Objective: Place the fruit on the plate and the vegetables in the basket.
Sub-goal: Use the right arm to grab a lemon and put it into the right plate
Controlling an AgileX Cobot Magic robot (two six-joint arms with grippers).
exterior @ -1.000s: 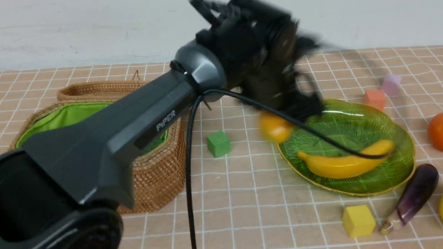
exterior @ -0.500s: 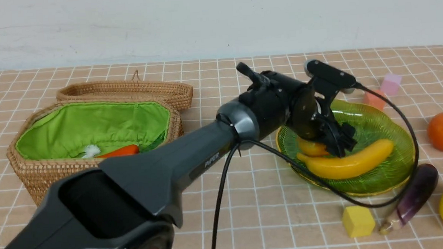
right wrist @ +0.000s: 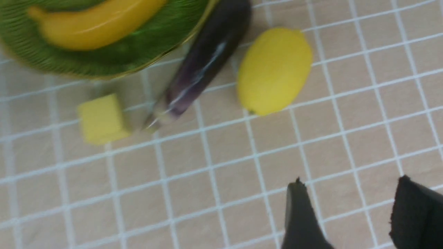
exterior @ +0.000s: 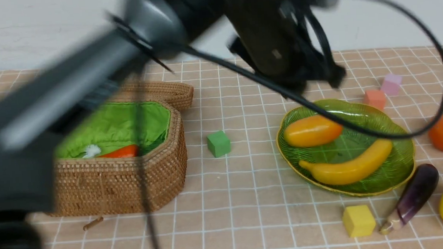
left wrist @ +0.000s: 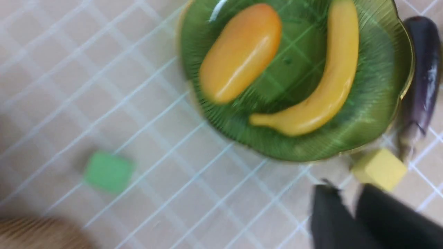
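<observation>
Though glossy, mango [exterior: 312, 130] orange-yellow on green plate [exterior: 399, 163]

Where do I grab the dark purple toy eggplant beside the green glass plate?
Likely from above, across the thick middle of the eggplant, jaws square to its length. It lies flat; the plate crowds its fat end, a yellow cube sits near its stem end.
</observation>
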